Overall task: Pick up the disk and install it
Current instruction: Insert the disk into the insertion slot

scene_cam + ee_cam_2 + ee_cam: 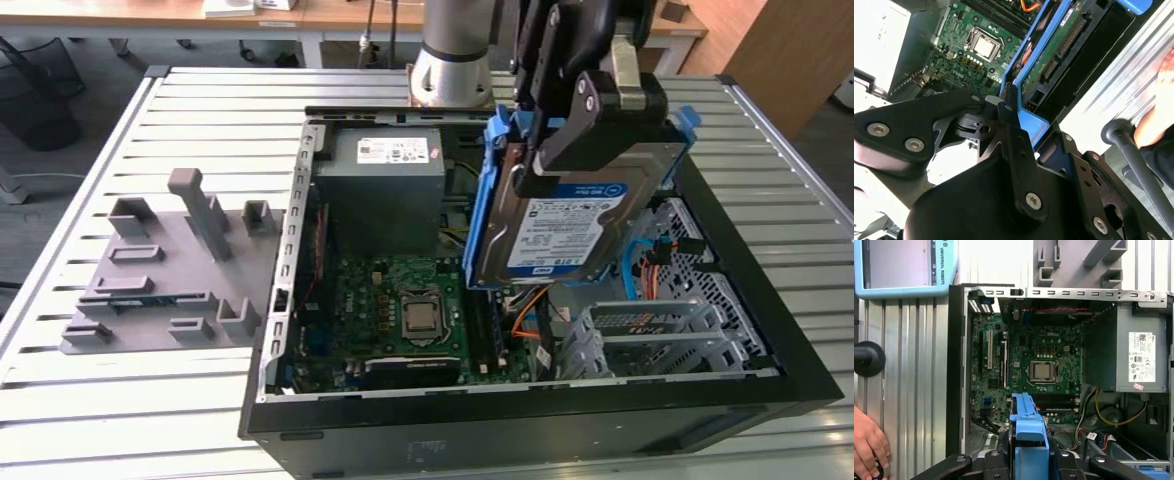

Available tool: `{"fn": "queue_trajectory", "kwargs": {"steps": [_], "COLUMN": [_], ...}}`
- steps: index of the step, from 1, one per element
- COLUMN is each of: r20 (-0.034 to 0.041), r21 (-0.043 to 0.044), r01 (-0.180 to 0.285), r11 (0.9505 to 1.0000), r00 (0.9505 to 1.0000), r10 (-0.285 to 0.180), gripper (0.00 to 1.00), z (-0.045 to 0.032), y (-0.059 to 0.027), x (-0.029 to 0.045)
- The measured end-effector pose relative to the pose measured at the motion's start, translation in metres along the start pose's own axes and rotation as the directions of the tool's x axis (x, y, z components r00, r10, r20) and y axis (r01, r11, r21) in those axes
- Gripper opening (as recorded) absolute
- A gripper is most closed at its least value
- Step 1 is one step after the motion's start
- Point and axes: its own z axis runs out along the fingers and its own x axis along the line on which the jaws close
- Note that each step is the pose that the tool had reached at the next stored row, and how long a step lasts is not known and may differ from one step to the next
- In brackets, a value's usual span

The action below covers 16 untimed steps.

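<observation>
We have the disk (558, 230) up in the air, with the tool (585, 150) clenched on its upper edge across the blue bracket (497, 150) and the drive body. The disk hangs below the tool, steeply tilted, its labelled face turned outward in the exterior view. Straight beneath the tool lies the open computer case (534, 428). We therefore judge that the pick-up is done and the carry toward the mounting place is the step in hand; the disk is seated nowhere yet.

Lower than the tool and just beside the disk's hanging edge stands the grey drive cage (661, 335), with orange and blue cables close by. As we judge it, the next move calls for three things:
- taking the tilt out of the disk so that the bracket lines up with the cage
- keeping the cables clear of the bracket
- keeping the grip firm, since only one edge is held

Our count:
- one disk and one tool
- one case
- one processor (1043, 371) on one motherboard (1019, 350)
- one white slot (989, 347)
- one power supply (387, 185)
- one grey fixture (160, 270), resting on the surface (120, 430) well away from the tool, toward the exterior view's left
- one person's hand (868, 446), outside the case
</observation>
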Motion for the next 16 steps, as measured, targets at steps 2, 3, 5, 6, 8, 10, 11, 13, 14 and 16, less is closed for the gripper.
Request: {"fn": "queue_trajectory", "kwargs": {"steps": [2, 3, 5, 6, 8, 10, 11, 13, 14, 16], "r20": [0.0000, -0.0002, -0.0001, -0.0002, 0.0000, -0.0001, 0.0000, -0.0002, -0.0001, 0.0001], "r21": [0.0000, -0.0001, 0.0000, -0.0001, 0.0000, 0.0000, 0.0000, 0.0000, 0.0000, 0.0000], "r01": [0.000, 0.000, 0.000, 0.000, 0.000, 0.000, 0.000, 0.000, 0.000, 0.000], "r11": [1.0000, 1.0000, 1.0000, 1.0000, 1.0000, 1.0000, 1.0000, 1.0000, 1.0000, 1.0000], "r00": [1.0000, 1.0000, 1.0000, 1.0000, 1.0000, 1.0000, 1.0000, 1.0000, 1.0000, 1.0000], "r10": [0.000, 0.000, 0.000, 0.000, 0.000, 0.000, 0.000, 0.000, 0.000, 0.000], "gripper": [0.36, 0.36, 0.36, 0.36, 0.36, 0.36, 0.36, 0.36, 0.36, 0.36], "z": [0.0004, 0.0005, 0.0011, 0.0014, 0.0020, 0.0026, 0.0029, 0.0035, 0.0039, 0.0046], "y": [-0.0057, -0.0075, -0.0086, -0.0088, -0.0090, -0.0093, -0.0096, -0.0112, -0.0126, -0.0166], "x": [0.0010, 0.0016, 0.0031, 0.0045, 0.0085, 0.0135, 0.0154, 0.0186, 0.0196, 0.0208]}}
